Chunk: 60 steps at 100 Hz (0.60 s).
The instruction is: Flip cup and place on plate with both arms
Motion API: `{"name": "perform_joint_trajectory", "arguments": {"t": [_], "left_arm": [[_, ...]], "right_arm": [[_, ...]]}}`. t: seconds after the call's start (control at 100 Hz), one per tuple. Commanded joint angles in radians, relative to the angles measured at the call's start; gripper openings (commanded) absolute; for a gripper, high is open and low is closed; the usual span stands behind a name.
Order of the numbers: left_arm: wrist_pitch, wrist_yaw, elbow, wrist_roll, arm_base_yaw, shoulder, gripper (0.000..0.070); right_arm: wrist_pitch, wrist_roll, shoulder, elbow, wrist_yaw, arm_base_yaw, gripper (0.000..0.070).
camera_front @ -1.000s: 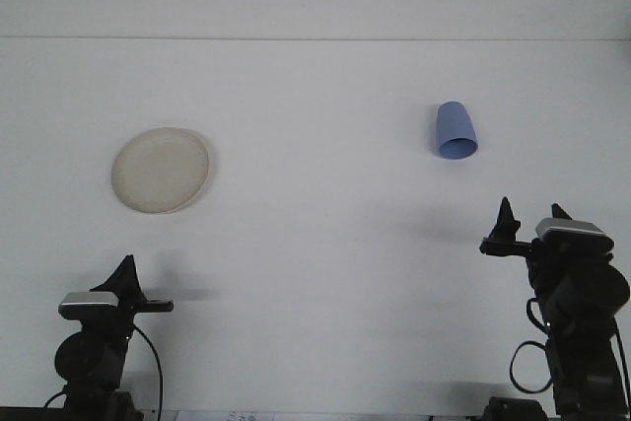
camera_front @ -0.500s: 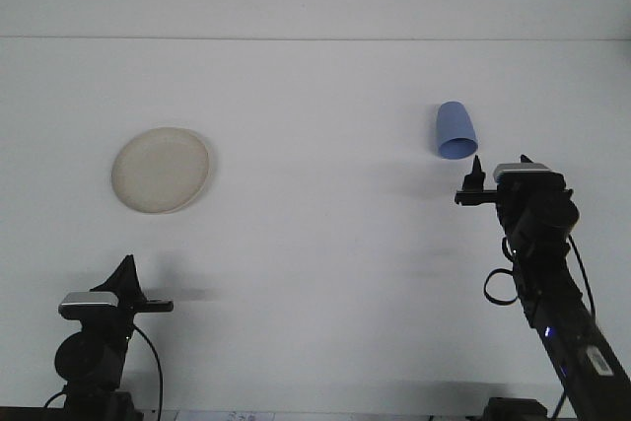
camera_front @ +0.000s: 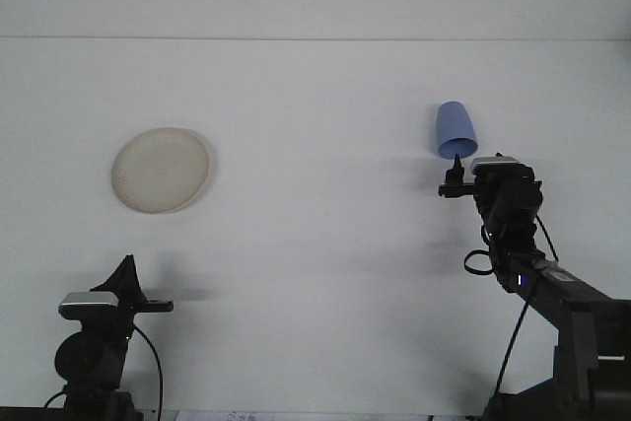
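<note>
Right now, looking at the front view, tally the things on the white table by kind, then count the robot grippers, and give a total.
Cups: 1, the blue cup
Plates: 1, the cream plate
Grippers: 2, the left gripper and the right gripper
Total: 4

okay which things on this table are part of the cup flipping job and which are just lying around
Part of the job:
- light blue plastic cup, on its side
- round cream plate
- right claw, near the cup
- left claw, parked

Just lying around:
- nothing visible besides the white table
</note>
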Motion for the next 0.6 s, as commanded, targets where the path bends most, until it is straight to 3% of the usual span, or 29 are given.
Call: {"name": "perform_joint_trajectory", "arguments": {"t": [0.0,0.25,0.59], "left_arm": [[0.010,-0.002,-0.019,0.012,0.001,-0.001,0.0014],[0.010,-0.002,-0.019,0.012,0.001,-0.001,0.0013],[0.010,-0.002,-0.019,0.012,0.001,-0.001,0.0013]], "right_arm": [[0.055,0.010,0.047,0.005,0.011,-0.003,0.0543],[0.192,0.035,0.178,0.009,0.000,-0.032,0.0518],[0.174,0.036,0.256,0.109,-0.027,-0.055,0.0518]]}}
